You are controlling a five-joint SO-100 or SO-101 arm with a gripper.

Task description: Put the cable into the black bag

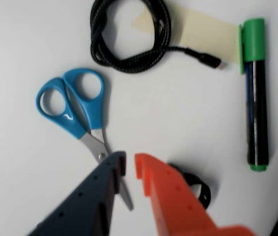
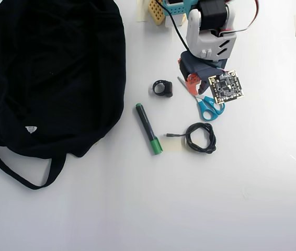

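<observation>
A: Gripper (image 1: 129, 164) is hanging slightly open, empty — over the scissors (image 1: 77, 105). Cable (image 2: 200, 137)?
B: Coiled beyond them, right of the marker (image 2: 148, 128) in the overhead view. Reaching further — grab the coil; bag (image 2: 54, 73) is far left.

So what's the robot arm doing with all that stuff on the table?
The gripper is open and holding nothing, hovering over the blades of the blue scissors. The coiled cable lies untouched on the table, beside a green marker. The black bag sits off to the left in the overhead view, with nothing put in that I can see.
</observation>
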